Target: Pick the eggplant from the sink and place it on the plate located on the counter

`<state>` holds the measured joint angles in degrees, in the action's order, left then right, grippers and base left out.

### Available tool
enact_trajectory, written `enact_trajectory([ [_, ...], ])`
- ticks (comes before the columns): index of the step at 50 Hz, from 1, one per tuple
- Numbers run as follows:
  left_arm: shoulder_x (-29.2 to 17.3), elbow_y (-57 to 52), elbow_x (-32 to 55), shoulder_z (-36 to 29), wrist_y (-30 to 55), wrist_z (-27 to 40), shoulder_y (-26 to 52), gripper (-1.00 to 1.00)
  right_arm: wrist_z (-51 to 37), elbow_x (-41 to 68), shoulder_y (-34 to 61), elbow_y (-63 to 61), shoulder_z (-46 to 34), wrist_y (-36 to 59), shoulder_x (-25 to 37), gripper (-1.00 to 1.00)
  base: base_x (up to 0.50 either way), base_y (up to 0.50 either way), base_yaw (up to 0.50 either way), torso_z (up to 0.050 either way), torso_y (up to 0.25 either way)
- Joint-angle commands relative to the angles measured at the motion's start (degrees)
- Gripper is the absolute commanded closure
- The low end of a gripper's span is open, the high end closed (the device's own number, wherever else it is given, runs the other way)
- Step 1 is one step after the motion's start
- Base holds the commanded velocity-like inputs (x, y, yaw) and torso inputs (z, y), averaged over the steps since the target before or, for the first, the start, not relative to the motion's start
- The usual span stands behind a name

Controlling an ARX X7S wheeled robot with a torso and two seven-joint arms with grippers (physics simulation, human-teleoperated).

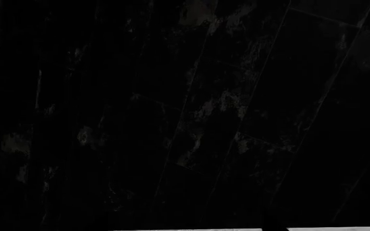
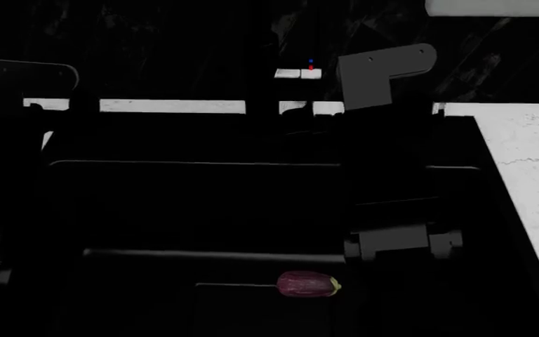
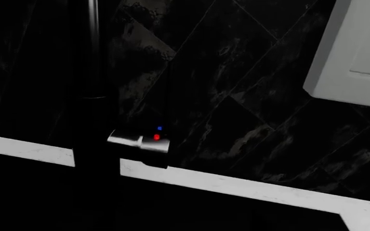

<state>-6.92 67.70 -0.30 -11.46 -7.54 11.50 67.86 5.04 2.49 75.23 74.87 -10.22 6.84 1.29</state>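
Observation:
The eggplant (image 2: 309, 283), small, dark purple with a yellow-green stem cap, lies in the black sink (image 2: 194, 163) near its back wall. My right arm (image 2: 387, 70) reaches over the sink's right side, with a grey joint (image 2: 403, 242) just above and right of the eggplant. My left arm (image 2: 26, 71) shows at the far left. Both grippers are lost in black silhouette, so their jaws cannot be made out. White marble counter (image 2: 532, 182) runs along the right. The plate is out of view. Neither wrist view shows the eggplant.
A faucet handle (image 2: 297, 73) with red and blue dots stands on the back counter strip (image 2: 171, 106), also seen as the handle (image 3: 140, 141) beside a dark faucet column (image 3: 94, 48). Dark tiled wall (image 1: 223, 96) rises behind. A white cabinet (image 3: 358, 53) hangs at right.

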Motion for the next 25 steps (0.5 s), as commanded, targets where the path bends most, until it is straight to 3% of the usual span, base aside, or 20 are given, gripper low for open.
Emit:
enact_trajectory([
  [1,-0.58,-5.18,0.74,0.13,2.66,-0.51,-2.06,-1.00,0.19,0.18,-1.17,0.03,-0.03,0.02,-0.01,-1.00,0.00,0.00,0.00,0.000,0.250],
  [12,-0.73,-6.65,0.38,-0.37,3.01,0.13,-2.88,-1.00,0.20,0.24,-1.78,0.00,-0.64,0.22,0.05,-1.00,0.00,0.00,0.00,0.000,0.250],
  [17,-0.74,-5.97,-1.35,-1.81,3.17,1.37,-2.63,-1.00,0.27,0.32,-2.00,0.01,-1.03,0.35,0.02,-1.00,0.00,0.00,0.00,0.000,0.000],
  [25,-1.01,-7.31,-1.83,-2.37,3.91,1.76,-3.02,-1.00,0.39,0.37,-2.08,-0.06,-1.92,1.14,-0.39,-1.00,0.00,0.00,0.00,0.000,-0.250],
])
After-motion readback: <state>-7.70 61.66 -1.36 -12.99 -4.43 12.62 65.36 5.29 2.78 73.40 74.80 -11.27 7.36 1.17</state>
